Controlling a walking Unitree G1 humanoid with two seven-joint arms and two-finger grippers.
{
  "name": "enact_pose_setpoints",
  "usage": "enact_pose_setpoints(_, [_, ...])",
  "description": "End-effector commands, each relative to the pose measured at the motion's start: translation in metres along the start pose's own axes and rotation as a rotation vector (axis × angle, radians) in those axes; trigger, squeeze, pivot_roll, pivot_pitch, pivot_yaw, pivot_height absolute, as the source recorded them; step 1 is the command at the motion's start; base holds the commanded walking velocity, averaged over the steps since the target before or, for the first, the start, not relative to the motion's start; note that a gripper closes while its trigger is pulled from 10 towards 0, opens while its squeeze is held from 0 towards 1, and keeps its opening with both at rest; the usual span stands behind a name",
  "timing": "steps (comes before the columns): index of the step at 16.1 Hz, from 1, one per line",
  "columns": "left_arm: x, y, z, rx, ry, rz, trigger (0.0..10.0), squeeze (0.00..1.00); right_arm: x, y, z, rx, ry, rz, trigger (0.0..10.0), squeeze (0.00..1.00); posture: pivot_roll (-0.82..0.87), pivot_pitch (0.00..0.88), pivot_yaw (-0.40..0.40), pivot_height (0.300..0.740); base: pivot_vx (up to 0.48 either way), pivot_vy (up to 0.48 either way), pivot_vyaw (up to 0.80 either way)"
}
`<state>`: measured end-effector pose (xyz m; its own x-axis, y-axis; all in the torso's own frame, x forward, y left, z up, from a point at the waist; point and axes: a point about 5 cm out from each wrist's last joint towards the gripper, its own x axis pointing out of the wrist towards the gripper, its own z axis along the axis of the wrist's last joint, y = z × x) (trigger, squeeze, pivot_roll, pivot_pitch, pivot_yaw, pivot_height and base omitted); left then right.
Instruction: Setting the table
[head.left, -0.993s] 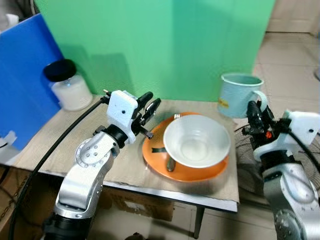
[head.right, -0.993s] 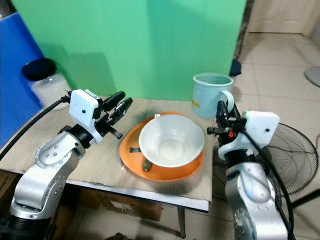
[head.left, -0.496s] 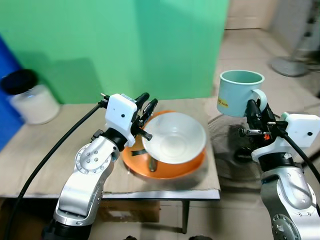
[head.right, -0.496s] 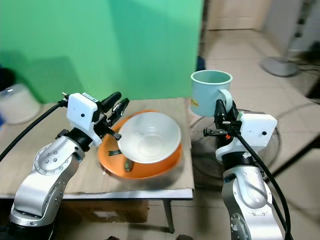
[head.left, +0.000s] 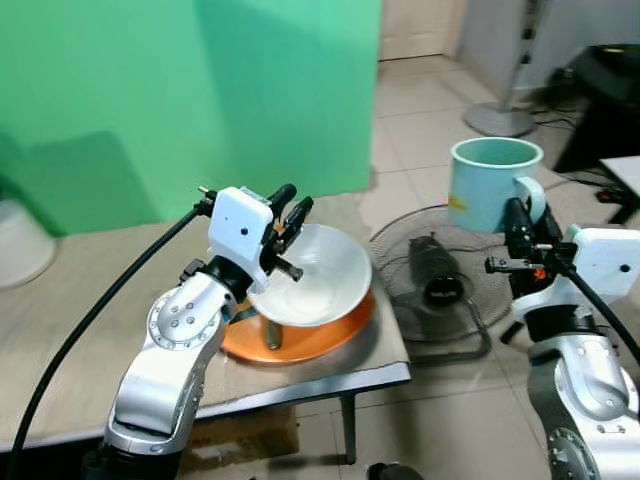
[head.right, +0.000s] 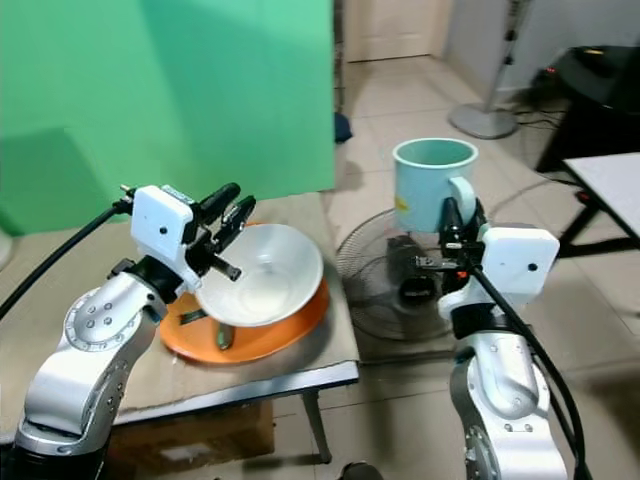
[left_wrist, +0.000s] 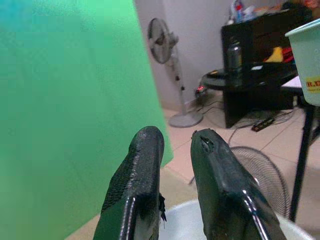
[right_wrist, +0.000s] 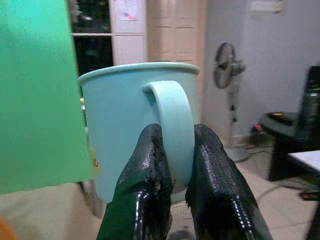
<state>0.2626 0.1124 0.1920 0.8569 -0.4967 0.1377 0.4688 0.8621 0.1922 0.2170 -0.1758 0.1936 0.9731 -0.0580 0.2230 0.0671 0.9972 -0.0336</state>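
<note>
Your right claw (head.right: 452, 232) is pinched tight on the handle of the pale blue enamel mug (head.right: 432, 184), up at 3 o'clock off the surface (head.left: 60, 310), probably light but slippery, while your left claw (head.left: 288, 212), nearly closed, is empty above the white bowl.

Upright pale-blue mug (head.right: 432, 183) aloft; white bowl (head.right: 262, 285) seemingly tilted on orange plate (head.right: 290, 328).
</note>
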Motion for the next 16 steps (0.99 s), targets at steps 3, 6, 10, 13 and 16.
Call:
enact_pose_setpoints(3, [-0.0005,-0.0001,0.0034,-0.002,-0.007,0.003,10.0,0.0,0.0002,-0.0009,0.0045,-0.011,-0.02,-0.003,10.0,0.0,0.03,0.0,0.083,0.74,0.0,0.0,-0.8])
enact_pose_setpoints(6, [-0.0003,-0.0009,0.0039,-0.007,-0.007,-0.005,10.0,0.0,0.0005,0.0007,0.0036,0.017,-0.009,0.006,10.0,0.0,0.03,0.0,0.085,0.74,0.0,0.0,-0.8])
enact_pose_setpoints(10, [0.0005,-0.0001,0.0056,-0.007,-0.011,0.0,10.0,0.0,-0.0002,0.0028,0.0063,0.085,-0.031,0.016,10.0,0.0,0.03,0.0,0.084,0.74,0.0,0.0,-0.8])
enact_pose_setpoints(13, [0.001,0.0027,0.0093,-0.051,-0.027,0.025,10.0,0.0,0.0005,-0.0034,0.0002,-0.037,0.054,-0.058,10.0,0.0,0.03,0.0,0.082,0.74,0.0,0.0,-0.79])
enact_pose_setpoints(16, [0.0009,0.0031,0.012,-0.071,-0.032,0.032,10.0,0.0,0.0022,0.0031,0.0008,-0.009,0.041,-0.008,10.0,0.0,0.04,0.0,0.076,0.74,0.0,0.0,-0.76])
